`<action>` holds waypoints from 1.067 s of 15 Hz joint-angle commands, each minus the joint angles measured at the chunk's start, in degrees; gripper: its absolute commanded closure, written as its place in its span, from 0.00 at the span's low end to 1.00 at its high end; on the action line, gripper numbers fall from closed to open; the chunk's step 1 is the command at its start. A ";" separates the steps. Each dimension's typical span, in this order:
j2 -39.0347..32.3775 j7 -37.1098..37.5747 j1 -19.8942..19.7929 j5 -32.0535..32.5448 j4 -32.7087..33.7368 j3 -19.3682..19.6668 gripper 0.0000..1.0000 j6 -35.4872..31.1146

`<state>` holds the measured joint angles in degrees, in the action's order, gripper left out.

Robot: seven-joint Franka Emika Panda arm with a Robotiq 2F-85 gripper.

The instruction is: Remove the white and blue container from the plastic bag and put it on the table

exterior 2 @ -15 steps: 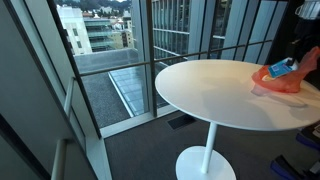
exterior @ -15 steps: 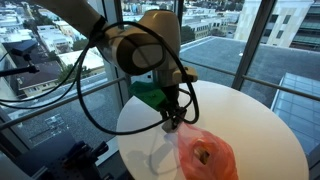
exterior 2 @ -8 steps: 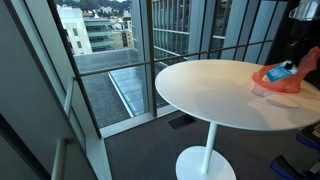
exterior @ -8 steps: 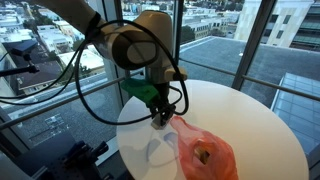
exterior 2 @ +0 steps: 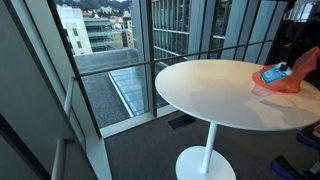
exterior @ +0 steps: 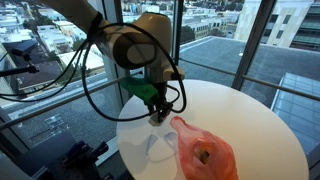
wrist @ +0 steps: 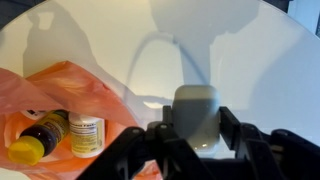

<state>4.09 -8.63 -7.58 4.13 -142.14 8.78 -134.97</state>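
My gripper [wrist: 195, 128] is shut on the white and blue container [wrist: 195, 104], with a finger on each side of it. In an exterior view the gripper [exterior: 157, 115] holds it well above the white round table [exterior: 250, 125], left of the orange plastic bag [exterior: 205, 152]. In an exterior view the container [exterior 2: 271, 74] shows blue beside the bag [exterior 2: 283, 85], out of the bag's mouth. In the wrist view the bag [wrist: 60, 90] lies open at the left.
Inside the bag lie a dark bottle with a yellow cap [wrist: 35, 140] and a white labelled bottle [wrist: 87, 135]. Black cables [exterior: 100, 90] hang from the arm over the table's edge. Glass window walls and a railing [exterior 2: 130, 60] surround the table.
My gripper has pulled the container away from the bag's mouth, moving sideways over the bare table. The bag has stayed in place.
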 commanded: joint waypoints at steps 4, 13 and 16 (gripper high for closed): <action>-0.70 0.06 0.07 0.12 0.81 -0.40 0.76 0.08; -8.75 -0.67 2.05 -1.35 10.61 -2.82 0.76 5.93; -13.12 -1.12 2.28 -2.79 15.87 -3.71 0.76 11.75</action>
<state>-4.28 -8.66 -5.45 3.36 -132.70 5.75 -128.97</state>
